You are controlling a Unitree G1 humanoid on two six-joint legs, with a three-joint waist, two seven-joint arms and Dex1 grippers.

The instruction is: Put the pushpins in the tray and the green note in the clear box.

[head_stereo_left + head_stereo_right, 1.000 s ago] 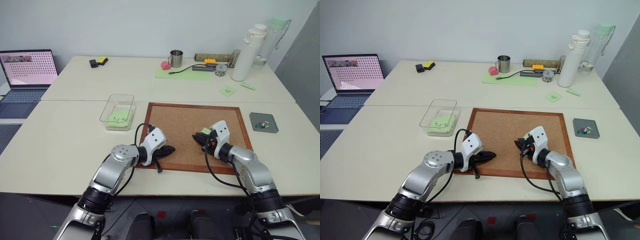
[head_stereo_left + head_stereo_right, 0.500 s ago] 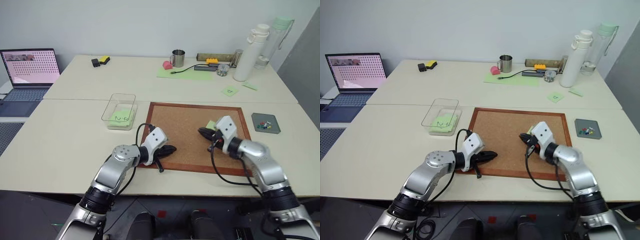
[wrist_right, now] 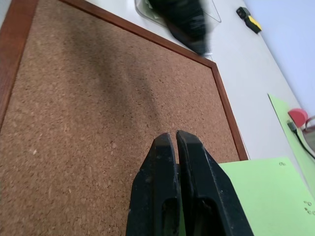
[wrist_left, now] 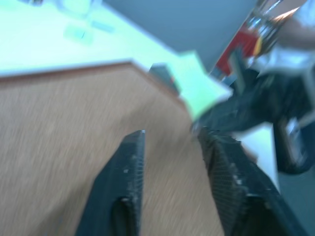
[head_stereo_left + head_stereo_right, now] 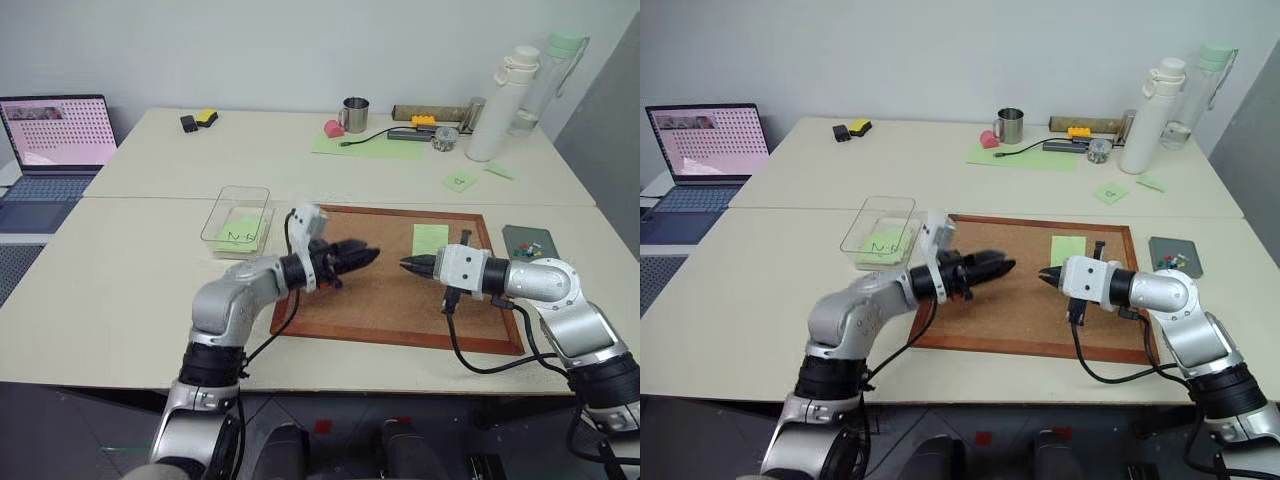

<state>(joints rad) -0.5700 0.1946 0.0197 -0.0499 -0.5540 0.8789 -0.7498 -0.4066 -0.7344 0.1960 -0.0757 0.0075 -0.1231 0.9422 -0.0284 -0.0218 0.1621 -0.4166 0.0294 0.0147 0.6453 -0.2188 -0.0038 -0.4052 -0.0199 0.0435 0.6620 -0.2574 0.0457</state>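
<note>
Both end effectors hover over the cork board (image 5: 395,275), tips facing each other. Left end effector (image 5: 362,256) has its fingers (image 4: 125,167) apart, holding nothing; right end effector (image 5: 410,265) is pressed together, holding the green note. Green note (image 5: 431,239) is held up above the board by the right one. Pushpins (image 5: 526,248) sit in the grey tray (image 5: 528,244) on the table (image 5: 140,290) to the board's right. Clear box (image 5: 236,222) stands left of the board, holding a scribbled green note (image 5: 238,234).

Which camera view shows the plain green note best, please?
The right eye view: the whole green note faces the camera, above the cork board. The left eye view shows much the same. The right wrist view shows one part beside the shut right tool; the left wrist view, a part.
</note>
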